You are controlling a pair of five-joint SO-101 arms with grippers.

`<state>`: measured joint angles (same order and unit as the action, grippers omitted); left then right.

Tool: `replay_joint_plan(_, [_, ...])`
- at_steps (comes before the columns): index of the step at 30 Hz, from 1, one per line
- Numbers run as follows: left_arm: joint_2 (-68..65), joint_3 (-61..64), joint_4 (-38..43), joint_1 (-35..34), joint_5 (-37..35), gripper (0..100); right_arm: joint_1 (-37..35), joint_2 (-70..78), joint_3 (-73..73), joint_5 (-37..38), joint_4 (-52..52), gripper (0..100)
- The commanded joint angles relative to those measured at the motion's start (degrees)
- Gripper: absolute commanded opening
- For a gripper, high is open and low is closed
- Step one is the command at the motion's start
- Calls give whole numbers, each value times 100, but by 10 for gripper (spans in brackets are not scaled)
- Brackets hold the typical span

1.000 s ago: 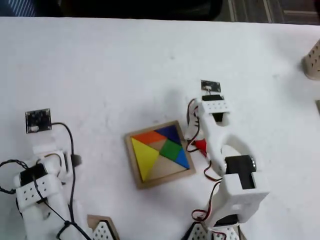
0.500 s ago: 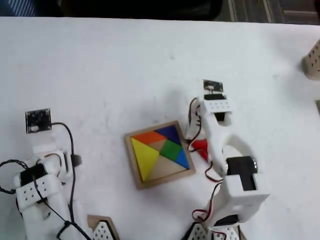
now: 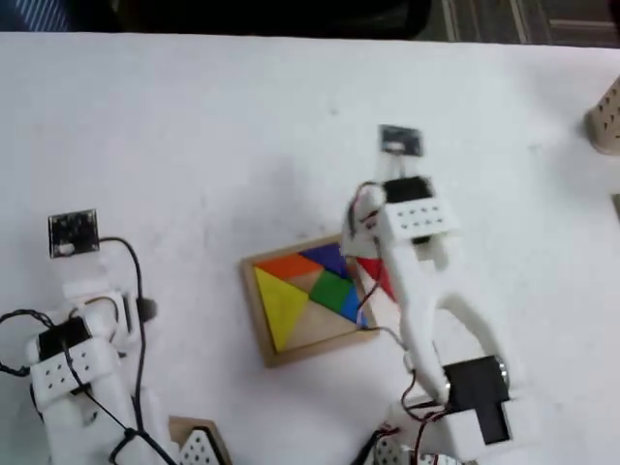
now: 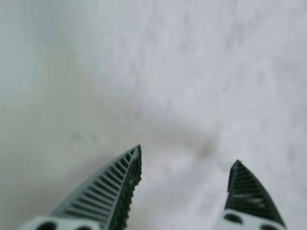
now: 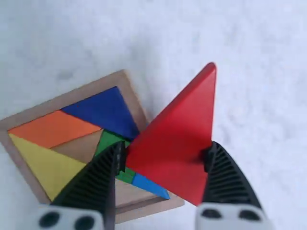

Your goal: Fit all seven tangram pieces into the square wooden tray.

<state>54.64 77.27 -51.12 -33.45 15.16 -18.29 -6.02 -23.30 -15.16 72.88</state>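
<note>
Right gripper [image 5: 165, 152] had lifted the red triangle [image 5: 184, 120] off the table [image 3: 194, 126] and swung it over the tray's [image 3: 308, 352] right edge, fingers [image 5: 100, 177] clamped on its sides. Bare gaps remained in the tray, so placing looked next. Left gripper [image 4: 187, 157] stayed idle over the table, fingers spread, empty.

Red triangle [image 5: 177, 143], tan tray [image 5: 125, 80], and orange, yellow, green, blue pieces [image 5: 43, 165].

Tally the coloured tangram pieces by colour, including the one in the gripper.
Red piece, in the right gripper: 1
Orange piece: 1
Yellow piece: 1
Green piece: 1
Dark blue piece: 1
Light blue piece: 1
Total: 6
</note>
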Motion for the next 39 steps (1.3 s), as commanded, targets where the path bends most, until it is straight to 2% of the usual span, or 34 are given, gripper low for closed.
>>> replay_joint_plan(1, [84, -9, 141, 127, 44, 106, -532, -145, 70, -62, 31, 66])
replay_joint_plan(7, [84, -9, 132, 119, 44, 106, -1473, 251, 62, -35, 31, 66])
replay_joint_plan(14, [84, -9, 141, 110, 44, 106, -1780, 822, 105, 105, -110, 78])
replay_joint_plan(22, [84, -9, 141, 110, 44, 106, -1798, 840, 114, 378, -84, 266])
replay_joint_plan(27, [84, -9, 132, 110, 44, 106, -1807, 831, 141, 985, 57, 261])
replay_joint_plan(31, [84, -9, 132, 110, 44, 106, -1798, 523, 422, 1310, 629, 262])
replay_joint_plan(39, [84, -9, 123, 101, 44, 106, -1473, -1349, 237, 1758, 1156, 262])
